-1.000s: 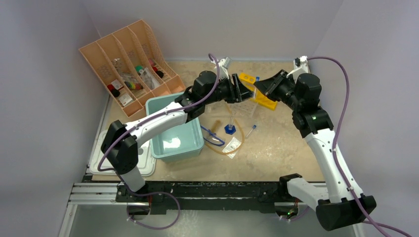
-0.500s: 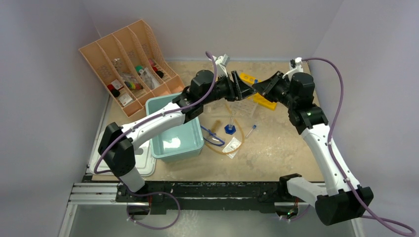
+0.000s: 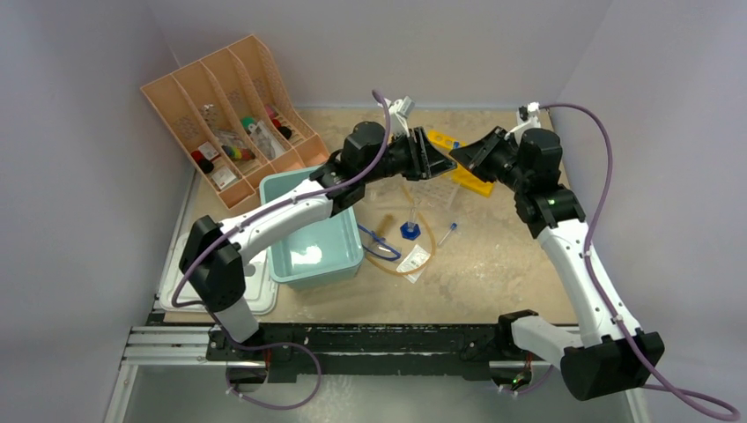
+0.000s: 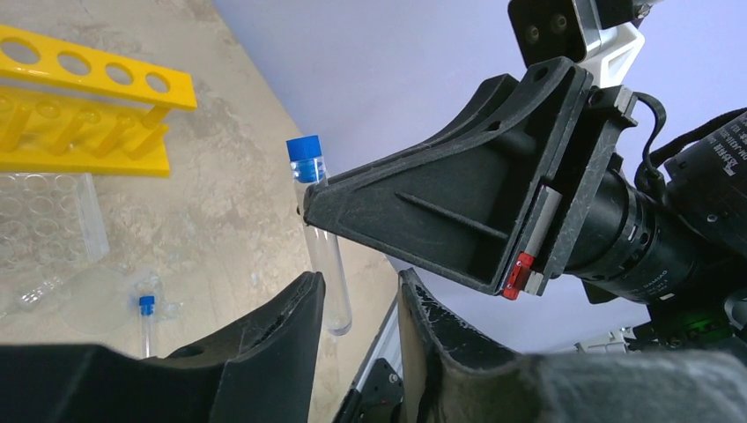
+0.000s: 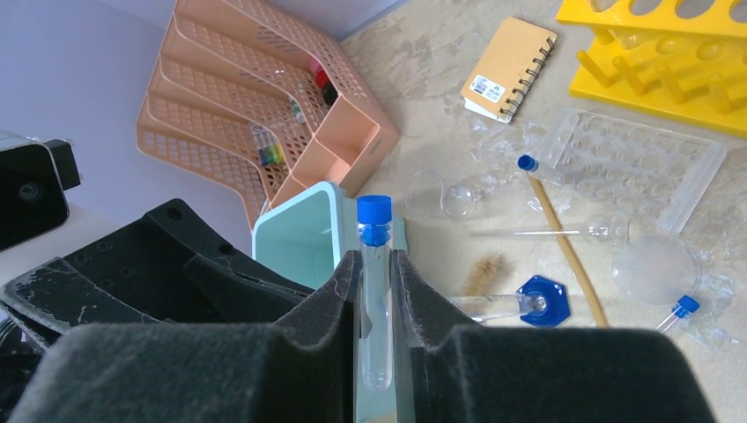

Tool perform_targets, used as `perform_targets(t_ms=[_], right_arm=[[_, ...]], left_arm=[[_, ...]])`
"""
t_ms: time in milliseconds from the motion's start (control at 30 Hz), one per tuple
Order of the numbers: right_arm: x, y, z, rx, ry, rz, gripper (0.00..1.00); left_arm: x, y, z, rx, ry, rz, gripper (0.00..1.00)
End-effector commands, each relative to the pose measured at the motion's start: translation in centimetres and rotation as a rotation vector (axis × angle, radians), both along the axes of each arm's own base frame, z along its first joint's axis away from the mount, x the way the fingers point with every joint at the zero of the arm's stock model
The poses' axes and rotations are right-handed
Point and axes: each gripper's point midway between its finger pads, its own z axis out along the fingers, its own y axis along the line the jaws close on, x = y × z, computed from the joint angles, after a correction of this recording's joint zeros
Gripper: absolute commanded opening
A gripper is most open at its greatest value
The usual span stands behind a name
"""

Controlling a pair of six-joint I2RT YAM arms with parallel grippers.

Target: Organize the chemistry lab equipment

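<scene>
One blue-capped test tube is pinched between my right gripper's jaws, up off the table. I see my left gripper just beside its lower end, jaws slightly parted and empty, the yellow rack beyond.

The left gripper and right gripper meet nose to nose over the yellow plastic test-tube rack at the far middle of the beige mottled table. Whether either holds anything is too small to tell. Nearer, a clear cylinder with blue hexagonal base sits within a loop of amber rubber tubing.
</scene>
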Motion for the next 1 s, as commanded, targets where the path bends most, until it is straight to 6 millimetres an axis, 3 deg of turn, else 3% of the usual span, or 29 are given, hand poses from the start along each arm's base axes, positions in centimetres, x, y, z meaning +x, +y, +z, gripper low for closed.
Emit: perform_targets(t_ms=[0, 233, 333, 433, 567, 600, 767, 967], right_arm=[[-0.3, 1.1, 3.2, 0.063, -0.07, 0.055, 0.14], [-0.5, 1.1, 3.2, 0.078, -0.064, 0.06, 0.14], [-0.4, 1.1, 3.1, 0.072, -0.058, 0.06, 0.14], [-0.4, 1.2, 2.8, 0.067, -0.049, 0.073, 0.2], [-0.4, 0.7, 2.3, -0.01, -0.02, 0.078, 0.53], [-0.5, 0.6, 2.1, -0.032, -0.001, 0.085, 0.57], [-1.2, 1.3, 1.7, -0.077, 0.099, 0.186, 0.6], [-2.9, 2.7, 0.0, -0.025, 0.205, 0.322, 0.58]], left_arm=[[0.2, -0.5, 1.1, 0.021, -0.053, -0.014, 0.39], [0.7, -0.5, 0.3, 0.06, -0.056, -0.001, 0.37], [0.6, -0.6, 0.6, 0.057, -0.067, -0.013, 0.24], [0.4, -0.5, 0.8, 0.069, -0.105, -0.027, 0.0], [0.3, 0.7, -0.1, 0.197, -0.217, -0.048, 0.0], [0.2, 1.2, -0.5, 0.239, -0.254, -0.056, 0.0], [-1.3, 2.7, -1.0, 0.365, -0.461, -0.186, 0.0], [-0.9, 4.4, 0.1, 0.357, -0.56, -0.219, 0.0]])
